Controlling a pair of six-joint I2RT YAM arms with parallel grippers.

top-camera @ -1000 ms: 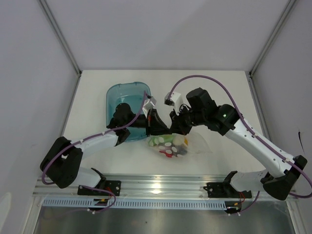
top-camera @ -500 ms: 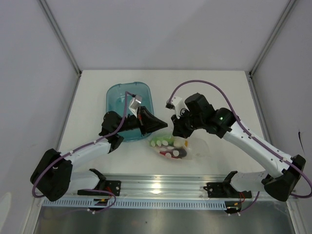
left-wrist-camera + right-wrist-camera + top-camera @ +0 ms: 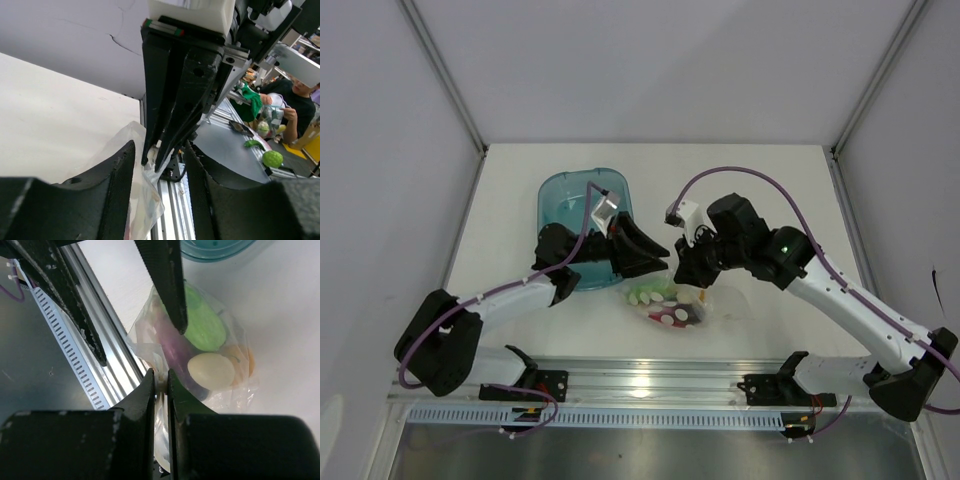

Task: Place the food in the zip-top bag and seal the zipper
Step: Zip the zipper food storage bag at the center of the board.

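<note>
The zip-top bag (image 3: 670, 308) hangs from my right gripper over the white table near the front rail with the food inside. The right wrist view shows a light green piece (image 3: 202, 327), a white ball (image 3: 211, 371), a purple piece (image 3: 172, 347) and an orange piece (image 3: 248, 362) through the plastic. My right gripper (image 3: 693, 281) is shut on the bag's top edge, at the zipper (image 3: 161, 376). My left gripper (image 3: 660, 262) hovers just left of it, open; in its wrist view the bag's edge (image 3: 142, 197) hangs between its spread fingers (image 3: 105, 195), untouched.
A teal translucent tub (image 3: 570, 195) stands behind the left gripper. The aluminium rail (image 3: 650, 380) runs along the front edge, close below the bag. White walls close the table in at the back and sides.
My left gripper has gone from shut to open and let go of the bag's edge. Its arm swung left, then came back towards the bag. The right gripper kept its pinch.
</note>
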